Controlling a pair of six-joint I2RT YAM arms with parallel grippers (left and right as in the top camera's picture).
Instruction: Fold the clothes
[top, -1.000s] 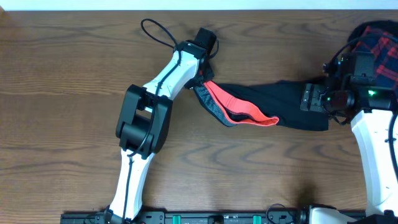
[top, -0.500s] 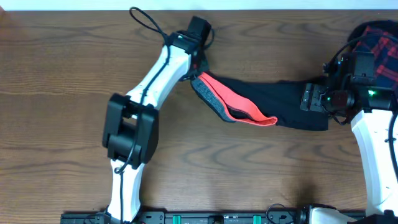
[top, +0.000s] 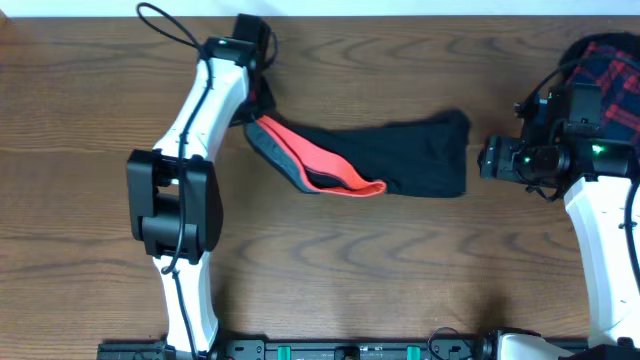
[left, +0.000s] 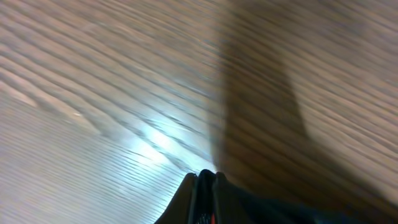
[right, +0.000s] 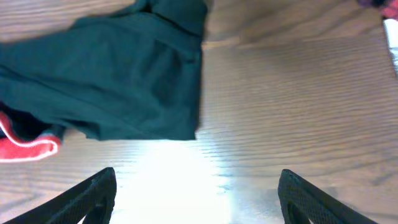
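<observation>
Pinching the waistband (top: 312, 158) corner of the black trousers (top: 420, 152), the left gripper (top: 257, 102) is squeezing tight; the right gripper (right: 196, 186) is hovering, jaws wide, over bare table (top: 400, 265) beside their hem.

Wooden table, plaid garment in one corner
The table (top: 400, 280) is dark brown wood with a bold, wavy grain. A red-and-black plaid garment (top: 612, 55) lies bunched on it at the top right of the overhead view, partly cut off by the frame edge.
</observation>
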